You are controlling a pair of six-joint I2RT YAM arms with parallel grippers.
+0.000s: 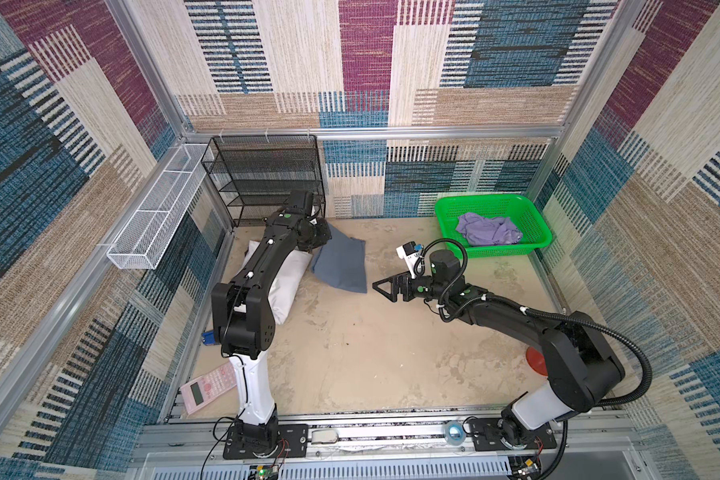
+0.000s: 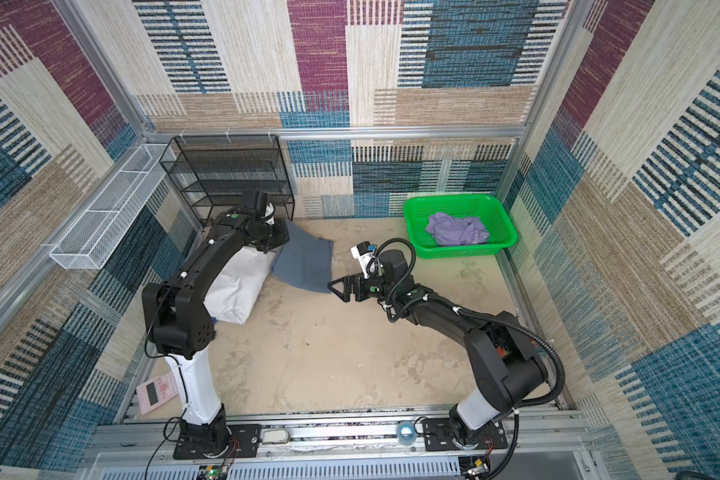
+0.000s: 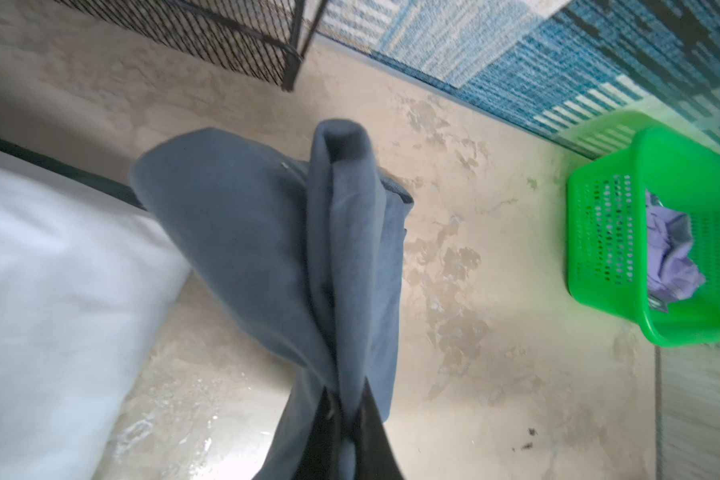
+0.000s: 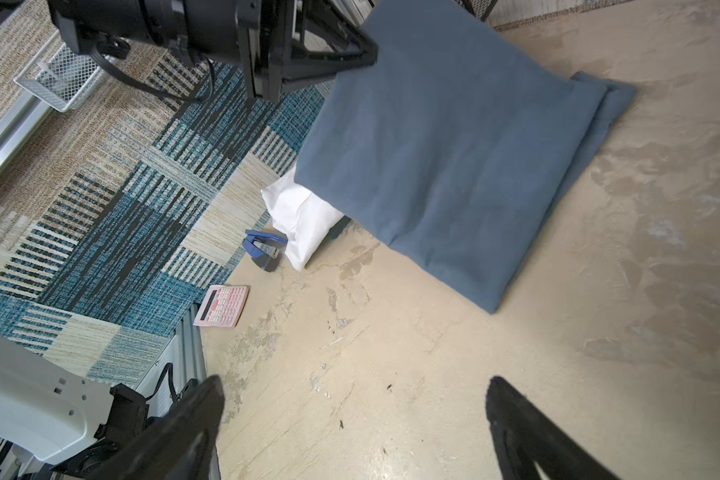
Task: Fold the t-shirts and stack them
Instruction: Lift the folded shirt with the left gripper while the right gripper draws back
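The slate blue-grey t-shirt point(image 1: 344, 264) point(image 2: 306, 264) point(image 4: 454, 166) is folded into a rectangle. Its far corner is lifted off the table and its near edge rests on the table. My left gripper point(image 3: 346, 399) point(image 4: 368, 54) is shut on that raised corner, beside the black mesh shelf point(image 1: 262, 178). The cloth hangs in folds in the left wrist view point(image 3: 246, 249). My right gripper point(image 1: 385, 289) point(image 2: 341, 289) point(image 4: 355, 380) stands open and empty, just right of the shirt's near corner, above bare table. The lavender t-shirt point(image 1: 487, 228) point(image 2: 458, 229) point(image 3: 674, 257) lies crumpled in the green basket point(image 1: 499, 250) point(image 2: 454, 251).
A folded white t-shirt lies under the left arm, touching the blue-grey shirt's left side. A pink calculator point(image 1: 206, 388) and a blue stapler point(image 4: 265, 247) lie at the table's left edge. A white wire tray point(image 1: 154, 220) hangs on the left wall.
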